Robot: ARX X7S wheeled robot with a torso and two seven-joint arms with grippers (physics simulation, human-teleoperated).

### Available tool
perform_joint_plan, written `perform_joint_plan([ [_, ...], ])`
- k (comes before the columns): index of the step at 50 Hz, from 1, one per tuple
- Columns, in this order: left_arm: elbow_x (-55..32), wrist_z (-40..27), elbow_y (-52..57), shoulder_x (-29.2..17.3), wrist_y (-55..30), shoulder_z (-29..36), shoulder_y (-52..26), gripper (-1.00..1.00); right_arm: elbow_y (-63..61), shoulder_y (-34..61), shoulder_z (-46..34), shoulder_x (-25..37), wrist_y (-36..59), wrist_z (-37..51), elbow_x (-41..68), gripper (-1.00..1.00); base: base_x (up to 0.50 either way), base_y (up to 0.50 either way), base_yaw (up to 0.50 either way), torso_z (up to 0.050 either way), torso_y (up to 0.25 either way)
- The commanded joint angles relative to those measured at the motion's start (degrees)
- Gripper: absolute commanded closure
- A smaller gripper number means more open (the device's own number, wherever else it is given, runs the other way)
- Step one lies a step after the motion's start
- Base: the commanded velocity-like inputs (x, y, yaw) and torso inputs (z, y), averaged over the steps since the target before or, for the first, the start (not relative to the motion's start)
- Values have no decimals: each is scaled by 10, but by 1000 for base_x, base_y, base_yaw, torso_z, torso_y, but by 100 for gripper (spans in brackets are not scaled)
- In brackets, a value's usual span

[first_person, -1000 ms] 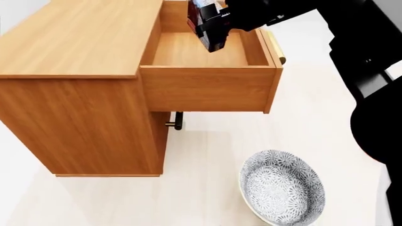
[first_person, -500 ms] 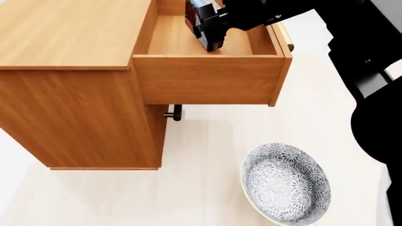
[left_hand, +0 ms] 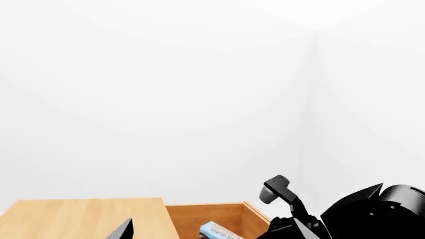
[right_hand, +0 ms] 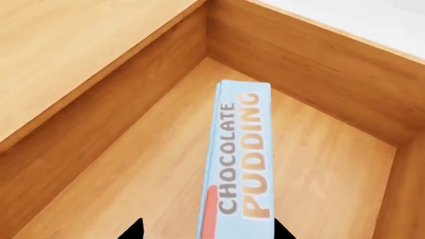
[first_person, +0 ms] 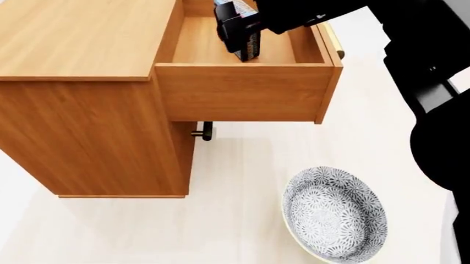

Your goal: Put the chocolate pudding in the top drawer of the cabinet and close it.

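At the top center of the head view, the right gripper [first_person: 236,30] is open around the chocolate pudding [first_person: 250,47] inside the open top drawer [first_person: 242,91] of the cabinet [first_person: 81,60]. The patterned bowl [first_person: 334,214] sits lower right. The left gripper's state cannot be determined.

**Hidden and cropped**

The right gripper [first_person: 239,33] covers most of the chocolate pudding [right_hand: 239,164] in the head view — whether the box touches the top drawer [first_person: 242,99] floor cannot be told. The bowl [first_person: 334,217] is cut off at the bottom edge.
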Motion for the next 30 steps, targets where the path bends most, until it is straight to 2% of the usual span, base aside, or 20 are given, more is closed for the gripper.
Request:
perform_joint_plan([
  [1,-3,-2,2,-2,3,-5,4,-100,4,3,-20,0,-5,9,-18,-100,0,0,0,0,0],
  [13,-11,-6,3,-7,8,0,-5,-100,5,16,-22,0,-12,8,-15,-100,0,0,0,0,0],
  [30,-6,7,-1,-7,7,2,-17,-100,31,80,-12,0,-14,-20,-35,-100,0,0,0,0,0],
])
